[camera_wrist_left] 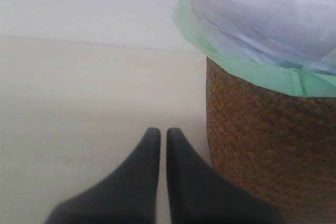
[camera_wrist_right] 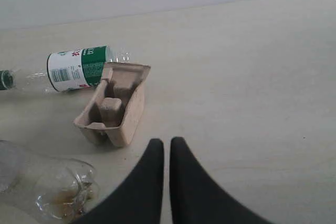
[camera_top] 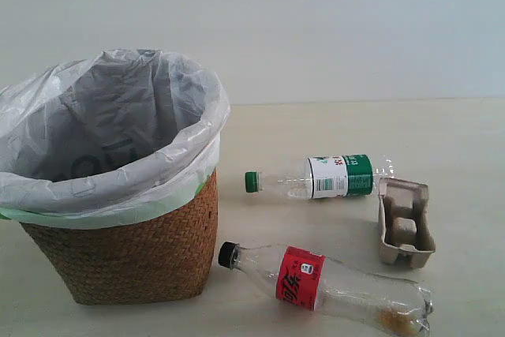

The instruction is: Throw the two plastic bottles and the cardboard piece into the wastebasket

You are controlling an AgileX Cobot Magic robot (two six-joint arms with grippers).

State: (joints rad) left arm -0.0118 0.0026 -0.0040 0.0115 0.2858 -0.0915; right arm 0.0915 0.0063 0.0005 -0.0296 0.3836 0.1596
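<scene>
The wicker wastebasket point(camera_top: 134, 250) with its white bag liner stands at the left; it also fills the side of the left wrist view, wastebasket point(camera_wrist_left: 268, 145). A green-capped bottle point(camera_top: 319, 177) lies on its side to its right; the black-capped, red-labelled bottle point(camera_top: 323, 282) lies nearer the front. The cardboard piece point(camera_top: 405, 222) rests beside both. In the right wrist view the green-capped bottle point(camera_wrist_right: 73, 69), cardboard piece point(camera_wrist_right: 113, 103) and the red-labelled bottle's base point(camera_wrist_right: 52, 190) appear. My left gripper point(camera_wrist_left: 163, 132) is shut and empty by the basket wall. My right gripper point(camera_wrist_right: 166, 142) is shut and empty, well above the table.
Everything rests on a pale beige table point(camera_top: 355, 128) against a plain light wall point(camera_top: 316, 21). Neither arm shows in the exterior view. Bare tabletop lies left of the basket point(camera_wrist_left: 79, 103) and beyond the cardboard point(camera_wrist_right: 241, 77).
</scene>
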